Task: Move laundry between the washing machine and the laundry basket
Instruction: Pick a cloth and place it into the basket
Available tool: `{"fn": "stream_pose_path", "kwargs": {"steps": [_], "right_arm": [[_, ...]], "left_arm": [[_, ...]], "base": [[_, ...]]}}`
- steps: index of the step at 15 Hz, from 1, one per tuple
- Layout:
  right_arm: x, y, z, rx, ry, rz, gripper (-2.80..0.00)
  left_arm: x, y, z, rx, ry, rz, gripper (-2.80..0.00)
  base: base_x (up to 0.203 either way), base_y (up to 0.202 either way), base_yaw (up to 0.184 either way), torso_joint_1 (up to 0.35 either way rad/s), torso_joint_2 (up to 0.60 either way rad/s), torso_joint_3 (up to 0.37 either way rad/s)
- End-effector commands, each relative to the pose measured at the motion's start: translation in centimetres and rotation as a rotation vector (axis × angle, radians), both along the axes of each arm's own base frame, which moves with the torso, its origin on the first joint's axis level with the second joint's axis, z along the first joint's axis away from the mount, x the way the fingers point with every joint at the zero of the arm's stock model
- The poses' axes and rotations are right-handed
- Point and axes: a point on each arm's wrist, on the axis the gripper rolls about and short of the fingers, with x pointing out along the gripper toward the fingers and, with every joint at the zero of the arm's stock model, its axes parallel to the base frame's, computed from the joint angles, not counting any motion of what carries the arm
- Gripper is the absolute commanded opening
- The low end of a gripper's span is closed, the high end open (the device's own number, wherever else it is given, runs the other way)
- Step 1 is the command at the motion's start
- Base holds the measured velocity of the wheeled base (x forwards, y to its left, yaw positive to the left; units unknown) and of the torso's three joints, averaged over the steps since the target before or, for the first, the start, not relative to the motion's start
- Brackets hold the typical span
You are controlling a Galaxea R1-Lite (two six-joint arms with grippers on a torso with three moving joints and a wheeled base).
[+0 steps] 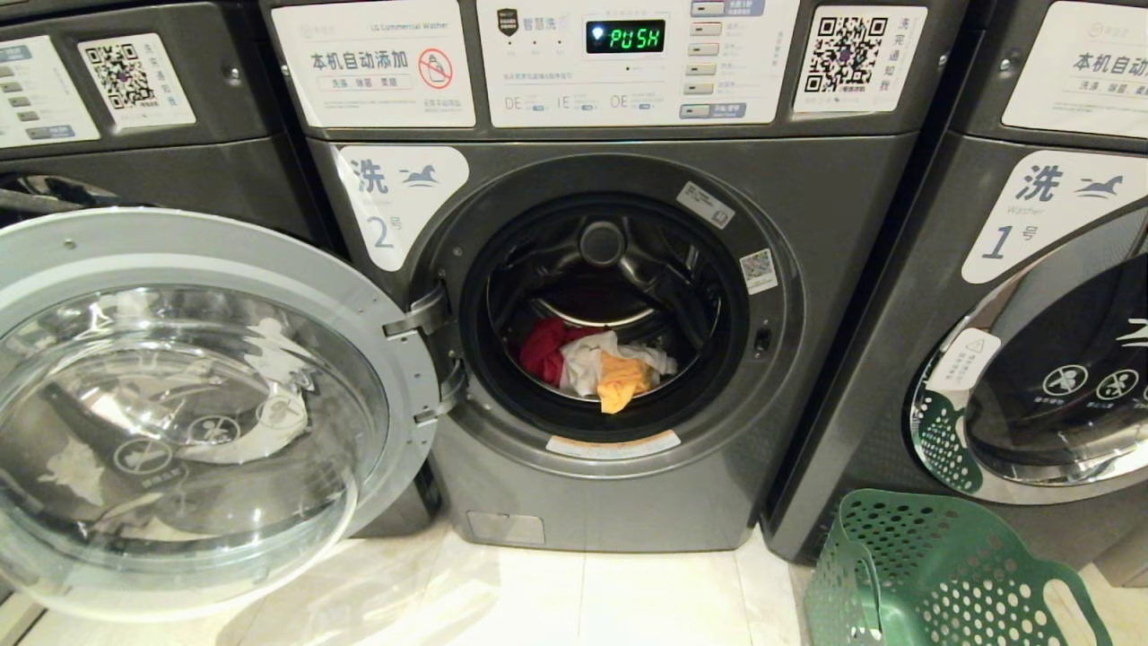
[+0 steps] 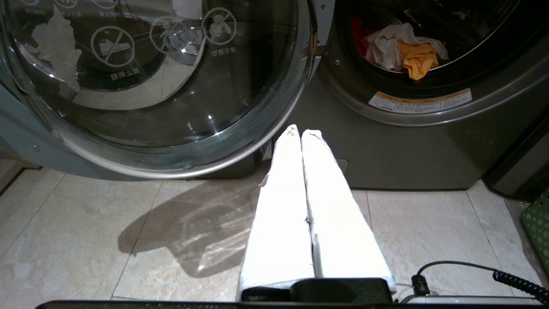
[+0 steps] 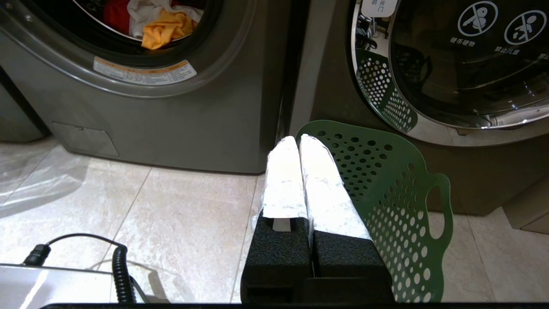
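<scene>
Two grippers hang low over the tiled floor with nothing in them: the left gripper point(image 2: 300, 132) has its white-wrapped fingers pressed together, pointing at the base of the washing machine point(image 1: 619, 502) just beside its swung-open door point(image 1: 193, 404), and the right gripper point(image 3: 298, 139) is likewise closed flat, pointing at the gap between that machine and its neighbour, with the laundry basket point(image 3: 386, 180) right behind its tips. Neither arm shows in the head view. By the look of it the transfer has not begun: the door is already wide open, but all the laundry point(image 1: 596, 363) sits inside the drum, and what can be seen of the green basket holds no clothes. The load is a small rumpled heap at the front of the drum floor, a red piece to the left, a white one in the middle, and a yellow-orange one draped over the front, hanging toward the door lip.
</scene>
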Motion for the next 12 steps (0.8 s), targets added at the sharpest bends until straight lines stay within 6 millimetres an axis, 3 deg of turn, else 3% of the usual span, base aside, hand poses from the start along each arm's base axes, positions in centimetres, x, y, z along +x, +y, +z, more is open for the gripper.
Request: {"fn": "stream_pose_path", "kwargs": {"steps": [1, 12], "right_arm": [[0.00, 0.00, 0.00, -0.001, 0.001, 0.000, -2.80], [0.00, 0.00, 0.00, -0.001, 0.001, 0.000, -2.80]], "left_arm": [[-0.01, 0.00, -0.01, 0.000, -0.001, 0.000, -2.80], [-0.01, 0.00, -0.01, -0.002, -0.001, 0.000, -2.80]], "base": [[0.000, 0.000, 0.000, 0.000, 0.00, 0.000], [0.000, 0.000, 0.000, 0.000, 0.00, 0.000]]}}
